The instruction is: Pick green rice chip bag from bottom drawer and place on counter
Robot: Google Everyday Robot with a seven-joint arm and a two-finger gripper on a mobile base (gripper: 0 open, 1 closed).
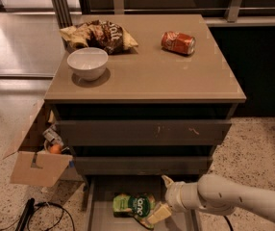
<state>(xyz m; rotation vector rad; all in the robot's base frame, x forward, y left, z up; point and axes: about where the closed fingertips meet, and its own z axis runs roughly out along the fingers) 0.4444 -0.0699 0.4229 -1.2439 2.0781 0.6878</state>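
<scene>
Bottom drawer (101,211) open — gripper (162,198) beside green rice chip bag (132,205).

Gripper (162,197): sat over the right side of the bottom drawer (101,196), jaws apart.
Green rice chip bag (133,206): lay in the drawer, just left of the jaws.
Counter (147,76): stood above and beyond the jaws; it bore a bowl (87,63) and chip bag (101,34) to the upper left, and a can (178,42) behind.
Cardboard box (34,167): sat on the floor, well left of the jaws.
</scene>
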